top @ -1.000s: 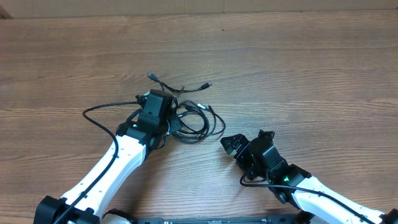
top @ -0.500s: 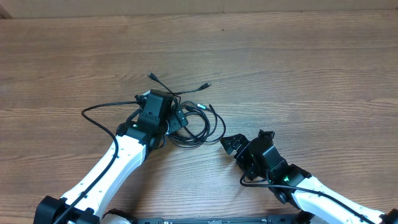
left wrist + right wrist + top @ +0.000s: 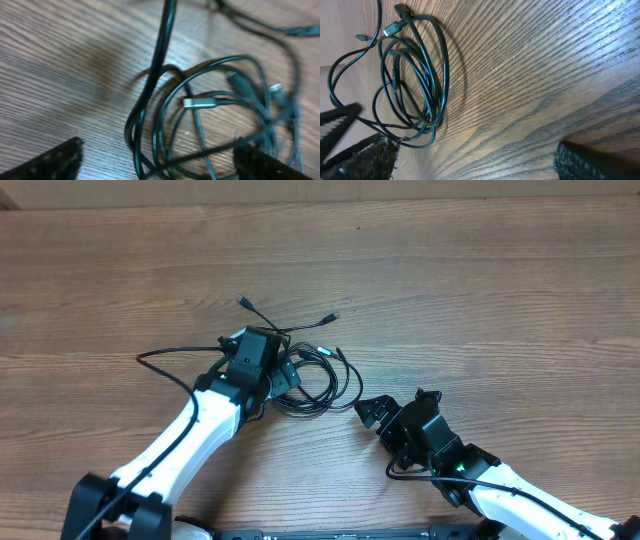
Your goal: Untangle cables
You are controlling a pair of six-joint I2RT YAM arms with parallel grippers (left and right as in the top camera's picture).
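Several thin black cables (image 3: 322,378) lie in a loose overlapping coil on the desk (image 3: 480,300). Overhead: the left claw (image 3: 288,373) sits over the coil's edge, with most loops spreading ahead of its tips, and one loose plug end (image 3: 334,314) trails off well beyond it. The right claw (image 3: 370,412) is near the coil's other side, apart from it, jaws spread. Left wrist: the left claw (image 3: 160,162) is wide open with a fingertip at each lower corner. Cables (image 3: 159,55) run between and ahead of the tips, nothing is pinched, and a silver plug tip (image 3: 197,103) lies just ahead inside the loops. Can't tell if the tips touch the desk. Right wrist: the right claw (image 3: 475,160) is wide and empty, the cables (image 3: 441,75) are ahead and off to its left, and there is bare desk straight in front. Judgement: the cords look light, limp and smooth-jacketed, so the whole bundle will likely drag along if one strand is pulled. The plugs are the only stiff parts and may snag in the loops. Best hold is probably a single outer strand or a free end near its plug, with the other claw pinning the coil.
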